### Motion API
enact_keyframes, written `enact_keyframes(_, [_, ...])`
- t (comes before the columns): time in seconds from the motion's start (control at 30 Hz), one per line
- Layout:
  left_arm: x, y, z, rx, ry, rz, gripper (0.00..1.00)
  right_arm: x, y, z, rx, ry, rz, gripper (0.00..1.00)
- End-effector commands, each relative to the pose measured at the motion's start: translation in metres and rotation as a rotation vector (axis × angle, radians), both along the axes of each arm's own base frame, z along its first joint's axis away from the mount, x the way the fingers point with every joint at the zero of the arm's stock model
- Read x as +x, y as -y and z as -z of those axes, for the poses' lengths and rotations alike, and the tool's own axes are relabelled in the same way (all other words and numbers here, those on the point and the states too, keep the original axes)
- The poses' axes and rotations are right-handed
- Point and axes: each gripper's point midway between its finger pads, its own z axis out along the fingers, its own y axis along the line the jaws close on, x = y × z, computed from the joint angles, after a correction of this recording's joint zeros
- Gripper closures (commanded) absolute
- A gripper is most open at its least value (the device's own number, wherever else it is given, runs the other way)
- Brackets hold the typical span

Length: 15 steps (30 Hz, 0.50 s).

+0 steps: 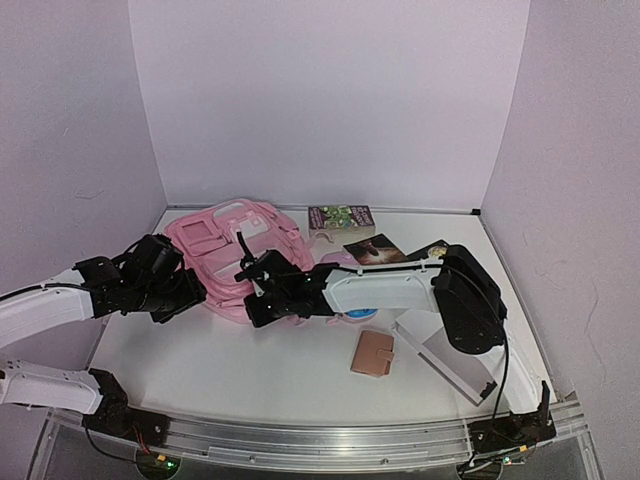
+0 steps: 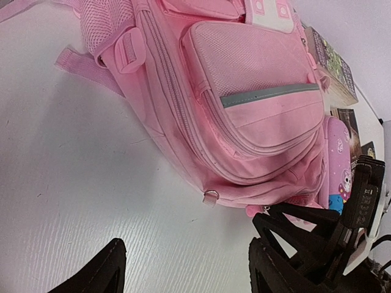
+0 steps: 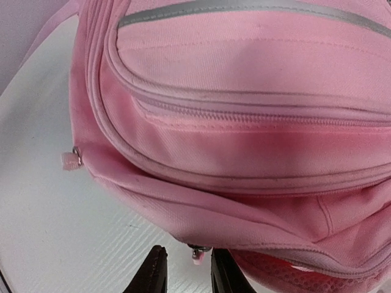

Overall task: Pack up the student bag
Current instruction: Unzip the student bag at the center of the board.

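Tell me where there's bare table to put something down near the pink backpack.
Widest bare table: the near strip between the backpack and the front edge, left of the tan wallet. Crowded: right of the backpack, where books and the small pink case sit close.

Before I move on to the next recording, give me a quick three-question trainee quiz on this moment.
1. True or false: the left gripper is clamped on a strap of the student bag.
2. What sits between the fingers of the right gripper? A) a zip pull B) a pencil C) a book corner
3. What colour is the stripe across the bag's front?
Key: 1 false, it is open and holds nothing; 2 A; 3 grey.
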Motion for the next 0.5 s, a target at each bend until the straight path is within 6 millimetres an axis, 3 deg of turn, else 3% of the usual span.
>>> enact_keyframes(0.0, [0.004,0.001,-0.013,-0.031,0.040,-0.005,0.31,0.010,-0.014,-0.003,0.024,0.040,0.012,0.80])
enact_keyframes(0.3, [0.004,0.001,-0.012,-0.031,0.037,-0.004,0.32,0.008,-0.008,0.023,-0.020,0.009,0.027,0.82])
enact_keyframes(0.47, [0.006,0.003,-0.010,-0.026,0.031,-0.003,0.31,0.008,-0.009,0.024,-0.020,0.006,0.028,0.82])
